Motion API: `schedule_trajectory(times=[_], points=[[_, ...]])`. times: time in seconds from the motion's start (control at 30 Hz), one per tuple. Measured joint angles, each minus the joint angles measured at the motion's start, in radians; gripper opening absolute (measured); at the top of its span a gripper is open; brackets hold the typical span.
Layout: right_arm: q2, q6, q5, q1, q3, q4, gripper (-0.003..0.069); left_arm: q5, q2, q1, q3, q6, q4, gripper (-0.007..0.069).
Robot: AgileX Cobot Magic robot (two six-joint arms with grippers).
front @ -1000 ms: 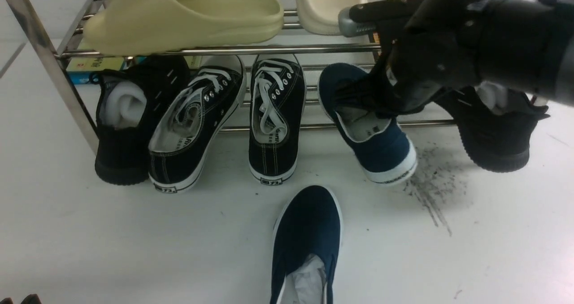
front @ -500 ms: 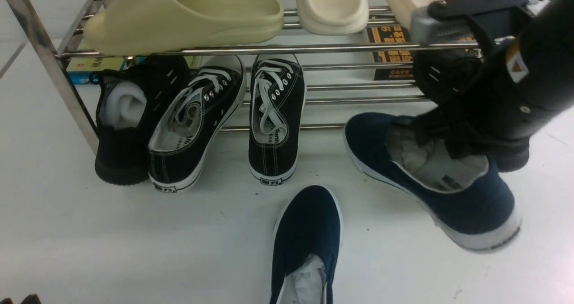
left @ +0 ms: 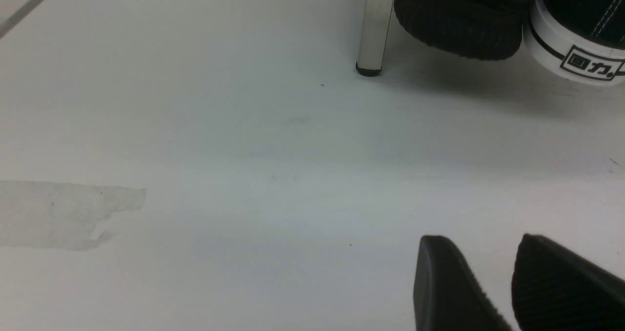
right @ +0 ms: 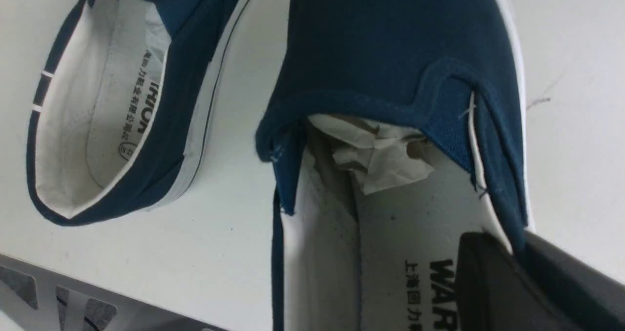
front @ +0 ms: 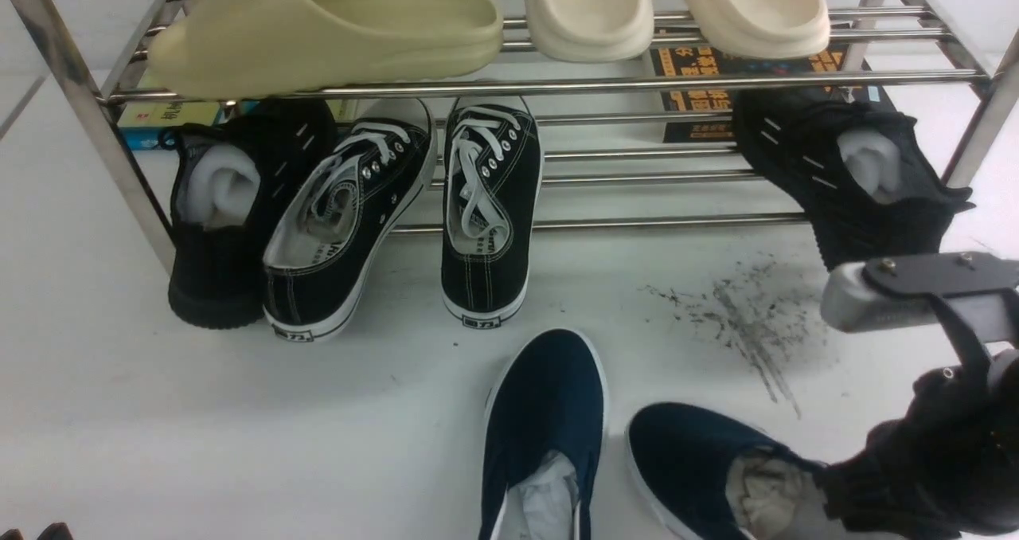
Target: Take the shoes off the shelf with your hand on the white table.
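Right pincer [right: 517,258], clamped on the side wall of the right navy slip-on [right: 405,48], one finger inside the opening, one outside. Beside that shoe, to the pincer's left, the other navy slip-on [front: 545,405] lies on the white table [front: 318,428]. Beyond the pincer stands the metal shelf [front: 549,87], bearing black shoes [front: 489,205] below and pale slippers [front: 589,14] above. Left pincer [left: 488,272], well apart from both slip-ons: fingertips slightly apart, nothing between them.
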Motion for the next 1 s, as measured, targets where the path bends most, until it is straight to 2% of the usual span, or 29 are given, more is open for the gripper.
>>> schedule_trajectory(times=[0.33, 0.57, 0.73, 1.0], points=[[0.058, 0.045, -0.152, 0.000, 0.013, -0.001, 0.0042, 0.000, 0.000, 0.000, 0.000, 0.000, 0.000, 0.0243], [0.119, 0.092, -0.117, 0.000, -0.063, -0.110, 0.0042, 0.000, 0.000, 0.000, 0.000, 0.000, 0.000, 0.0243], [0.126, 0.194, -0.118, 0.000, -0.139, -0.230, 0.0042, 0.000, 0.000, 0.000, 0.000, 0.000, 0.000, 0.0243], [0.199, 0.266, -0.160, 0.000, -0.145, -0.264, 0.0042, 0.000, 0.000, 0.000, 0.000, 0.000, 0.000, 0.0243]])
